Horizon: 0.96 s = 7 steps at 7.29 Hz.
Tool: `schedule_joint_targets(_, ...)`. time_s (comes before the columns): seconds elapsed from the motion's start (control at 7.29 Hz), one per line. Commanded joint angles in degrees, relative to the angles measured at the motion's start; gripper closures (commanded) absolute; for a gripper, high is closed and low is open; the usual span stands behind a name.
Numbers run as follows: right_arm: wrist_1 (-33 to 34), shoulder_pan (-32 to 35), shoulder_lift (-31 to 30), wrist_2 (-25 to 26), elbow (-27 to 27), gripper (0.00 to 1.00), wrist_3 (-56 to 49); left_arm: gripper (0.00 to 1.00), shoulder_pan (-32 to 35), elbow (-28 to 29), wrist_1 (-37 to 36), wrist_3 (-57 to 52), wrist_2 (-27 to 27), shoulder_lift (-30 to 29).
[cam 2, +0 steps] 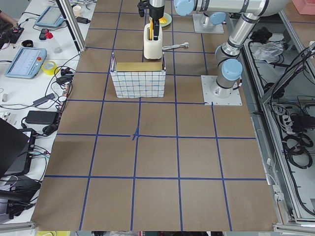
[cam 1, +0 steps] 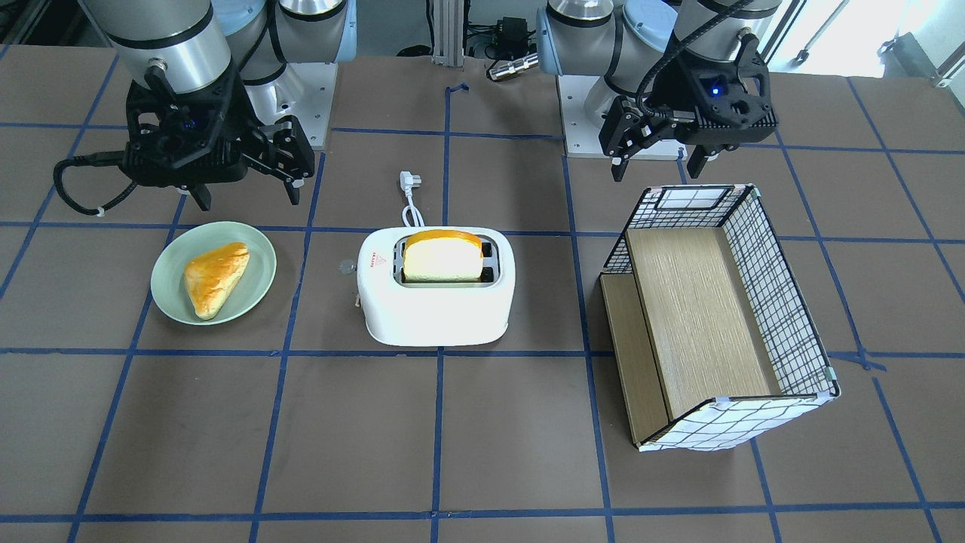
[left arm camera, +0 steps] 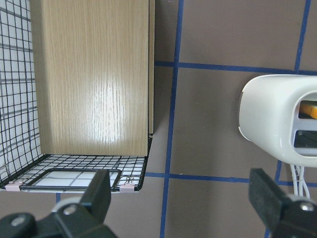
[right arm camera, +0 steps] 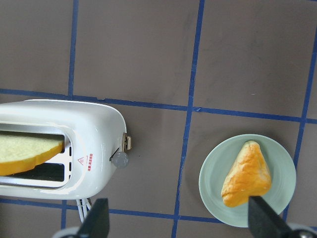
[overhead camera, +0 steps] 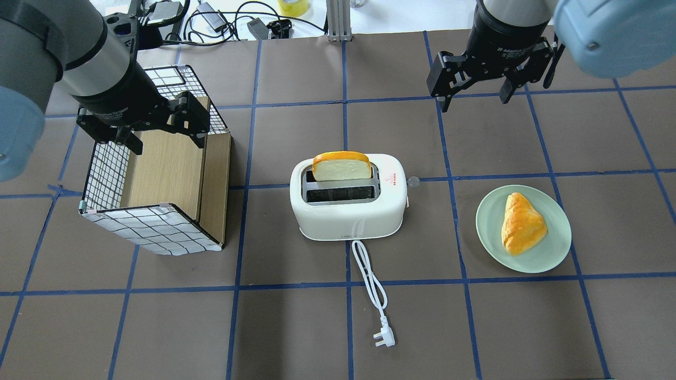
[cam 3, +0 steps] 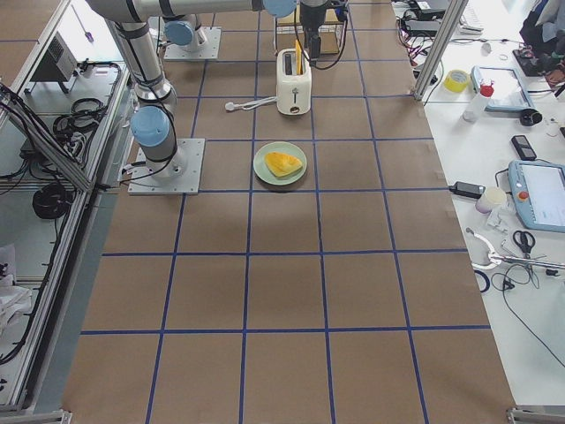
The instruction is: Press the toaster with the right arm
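Brown desk (overhead camera: 296,327) taped in blue squares holds the toaster (overhead camera: 348,203) at its middle, with a bread slice (overhead camera: 342,166) upright in one slot. The right wrist view shows the lever knob (right arm camera: 119,159) plainest, facing the plate (overhead camera: 488,211) with the pastry (overhead camera: 522,222). Between them hangs the right gripper (overhead camera: 475,100), fingers wide apart and touching nothing. The left gripper (overhead camera: 166,140) is equally wide above the grid-patterned box (overhead camera: 142,227) toward the desk's left end.

A: How many things are there?
B: There is one toaster (overhead camera: 348,214), one bread slice (overhead camera: 341,168), one plate (overhead camera: 549,253), one pastry (overhead camera: 523,224) and one box (overhead camera: 153,229); there are two grippers, the left gripper (overhead camera: 168,141) and the right gripper (overhead camera: 475,103)
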State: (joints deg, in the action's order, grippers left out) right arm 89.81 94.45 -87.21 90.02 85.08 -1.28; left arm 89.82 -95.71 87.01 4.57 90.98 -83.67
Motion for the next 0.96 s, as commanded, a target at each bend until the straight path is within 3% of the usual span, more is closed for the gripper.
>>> schedule_joint_targets(0.0, -0.08, 0.11, -0.68, -0.02, 0.09, 0.00, 1.01, 0.00, 0.00, 0.00, 0.00, 0.00, -0.02, 0.00)
schedule_joint_targets(0.82, 0.01, 0.03, -0.24, 0.33, -0.88, 0.00, 1.19, 0.00, 0.00, 0.00, 0.00, 0.00, 0.07, 0.00)
